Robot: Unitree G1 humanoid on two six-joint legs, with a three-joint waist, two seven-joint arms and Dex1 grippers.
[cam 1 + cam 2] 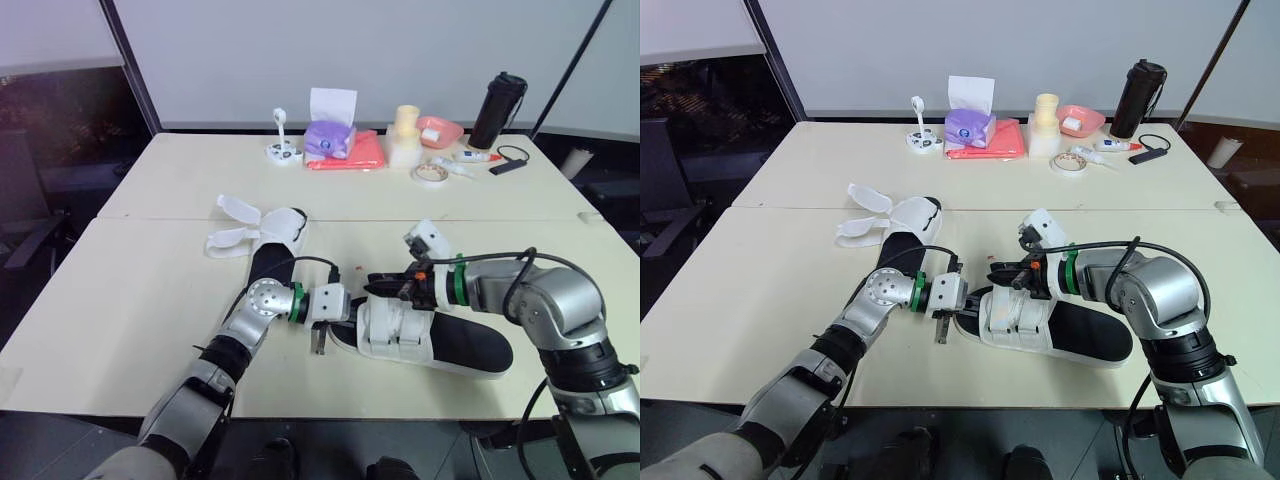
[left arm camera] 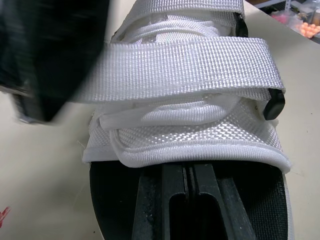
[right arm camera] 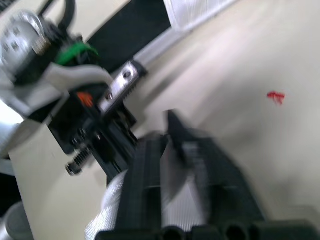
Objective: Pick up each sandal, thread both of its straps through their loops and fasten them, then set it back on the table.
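Head pair overlooks table, wrist cameras close on sandal

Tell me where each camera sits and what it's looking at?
Left eye: on the head, looking down at the table; both arms show, left gripper and right gripper meeting at the sandal.
Right eye: beside it, same scene, both arms.
Left wrist: on the left arm, looking along its shut jaws at a strap.
Right wrist: on the right arm, jaws pinching strap, facing the left gripper.
Shared: every view shows the sandal.
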